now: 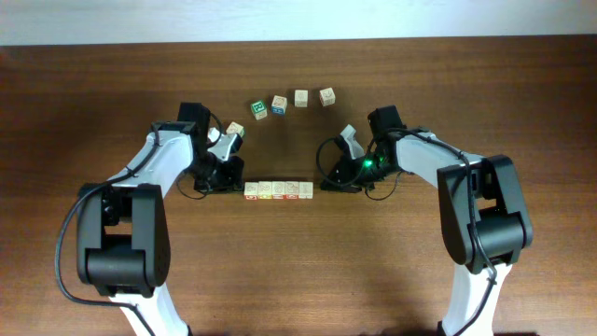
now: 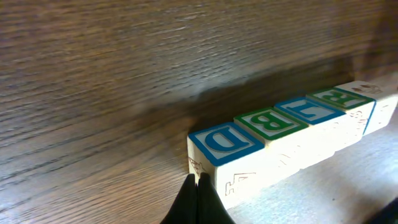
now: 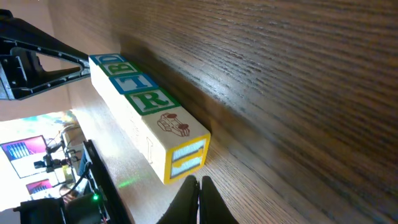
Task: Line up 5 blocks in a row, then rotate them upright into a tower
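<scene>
Five pale wooden blocks (image 1: 278, 190) lie in one joined row at the table's middle, running left to right. In the left wrist view the row (image 2: 270, 124) shows blue and green letter faces on top. My left gripper (image 2: 198, 178) is shut, with nothing held, and its tips rest against the end face of the blue D block (image 2: 221, 143). From overhead it (image 1: 237, 183) sits at the row's left end. My right gripper (image 3: 199, 182), also shut with nothing held, points at the yellow end face (image 3: 188, 158) from very close. Overhead places it (image 1: 323, 183) at the row's right end.
Separate cubes lie behind the row: a green one (image 1: 258, 109), then three others (image 1: 279, 103), (image 1: 300, 97), (image 1: 326, 95). Another cube (image 1: 235, 130) sits close by my left wrist. The table's far edge (image 1: 298, 39) runs along the top.
</scene>
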You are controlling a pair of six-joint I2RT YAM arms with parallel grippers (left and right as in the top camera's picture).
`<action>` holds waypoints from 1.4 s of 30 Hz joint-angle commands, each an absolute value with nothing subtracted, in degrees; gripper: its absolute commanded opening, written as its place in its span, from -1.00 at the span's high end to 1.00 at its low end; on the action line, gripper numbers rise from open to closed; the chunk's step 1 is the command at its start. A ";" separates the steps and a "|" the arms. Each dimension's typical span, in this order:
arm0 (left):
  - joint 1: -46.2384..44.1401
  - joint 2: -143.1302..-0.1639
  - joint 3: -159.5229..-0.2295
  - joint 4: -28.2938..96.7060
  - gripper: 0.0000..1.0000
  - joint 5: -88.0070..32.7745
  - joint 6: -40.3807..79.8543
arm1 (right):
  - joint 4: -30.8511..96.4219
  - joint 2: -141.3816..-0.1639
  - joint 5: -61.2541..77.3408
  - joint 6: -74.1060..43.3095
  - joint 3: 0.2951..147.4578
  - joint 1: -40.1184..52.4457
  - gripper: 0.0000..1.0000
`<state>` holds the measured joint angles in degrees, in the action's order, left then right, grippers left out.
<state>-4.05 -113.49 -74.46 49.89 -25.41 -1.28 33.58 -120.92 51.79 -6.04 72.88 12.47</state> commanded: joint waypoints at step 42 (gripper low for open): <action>-4.12 -113.69 -74.08 49.54 1.00 -27.66 -0.89 | 30.92 -116.62 54.41 -15.57 72.86 16.03 0.91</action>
